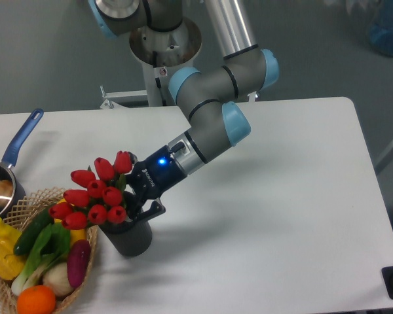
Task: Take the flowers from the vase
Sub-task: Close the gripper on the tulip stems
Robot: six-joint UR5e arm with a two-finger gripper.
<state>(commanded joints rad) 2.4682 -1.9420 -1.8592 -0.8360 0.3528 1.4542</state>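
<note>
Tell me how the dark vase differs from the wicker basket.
The vase is a dark grey, solid-walled cylinder standing upright; the basket is tan, woven and wide, cut off by the frame's left and bottom edges. The vase holds the red flowers, with the gripper right at its mouth; the basket holds mixed vegetables and has nothing reaching into it. Both sit on the white table, side by side.

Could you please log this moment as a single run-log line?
phase: grasping | gripper: at vase mouth, on the stems, closure unclear | flowers: in vase, tilted toward basket | vase: upright on table
</note>
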